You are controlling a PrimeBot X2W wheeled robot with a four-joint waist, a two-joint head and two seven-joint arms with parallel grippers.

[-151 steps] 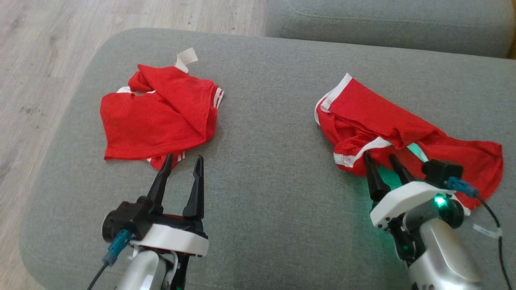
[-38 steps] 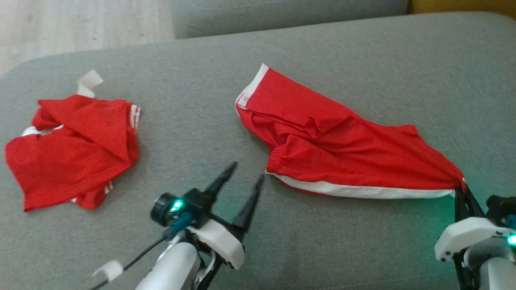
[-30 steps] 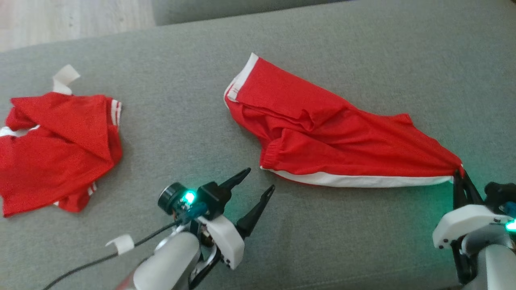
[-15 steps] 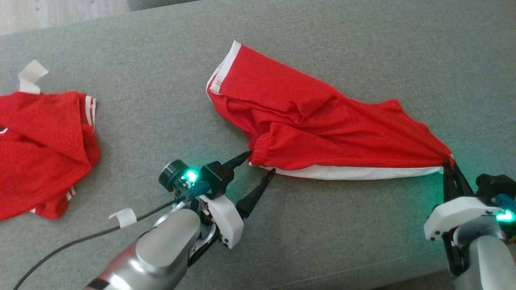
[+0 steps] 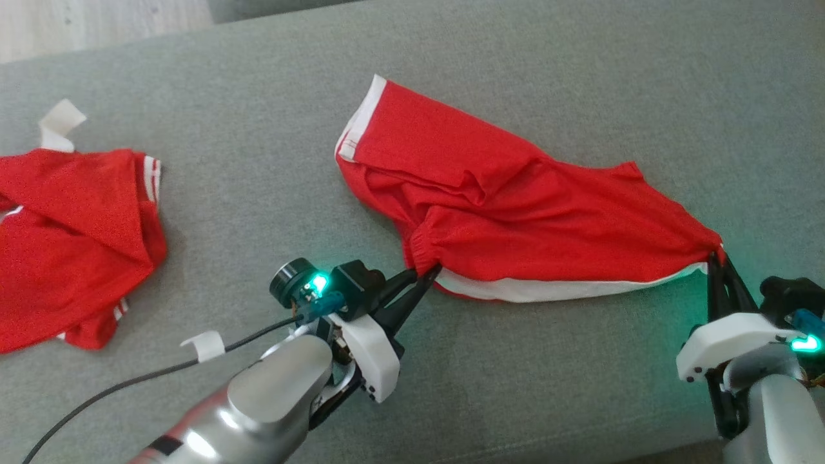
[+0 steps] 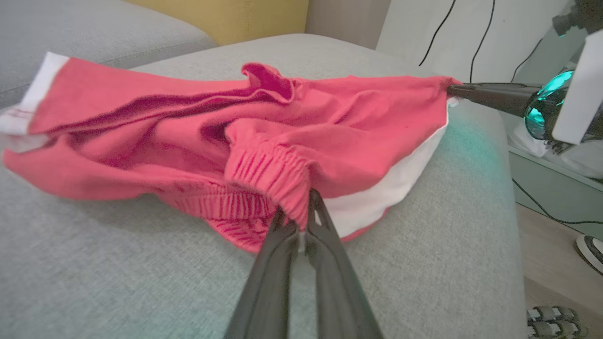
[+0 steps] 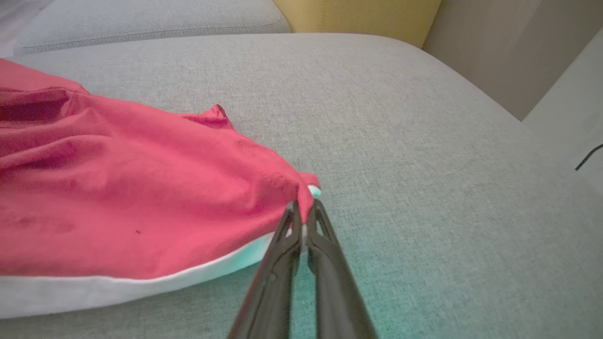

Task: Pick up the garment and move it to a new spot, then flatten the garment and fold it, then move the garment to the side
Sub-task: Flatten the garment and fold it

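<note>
Because the grey sofa cushion (image 5: 548,71) is the sole carrier in the work area, treat it as the container for this step. It bears the task garment (image 5: 515,212), a pair of red shorts with white trim, right of centre in the head view. It also bears a second red garment (image 5: 71,225), well apart at the robot's left. Neither piece sits in a bin, basket or tray.

The shorts lie bunched, with folds across the middle and one white-edged leg opening (image 5: 361,124) pointing away from the robot. The near edge, with its white band (image 5: 548,295), runs between the two arms.

Left fingers (image 5: 422,278): clenched on the gathered elastic waistband (image 6: 271,174) at the near left corner of the shorts.

Right fingers (image 5: 717,270): clenched on the near right corner (image 7: 303,187), where the cloth draws to a point.

Step in hand, as judged: both corners are secured, so the garment can be lifted and carried to its new spot, or drawn taut for flattening.

1. Move both arms at the same rate; unequal travel is likely to twist the cloth.
2. Draw the grips apart only until the white band is straight. Further tension may pull the thin pinch at the right corner free.
3. Raise high enough for the far leg to clear the cushion; otherwise it may drag and fold under.
4. Keep clear of the second garment.
</note>
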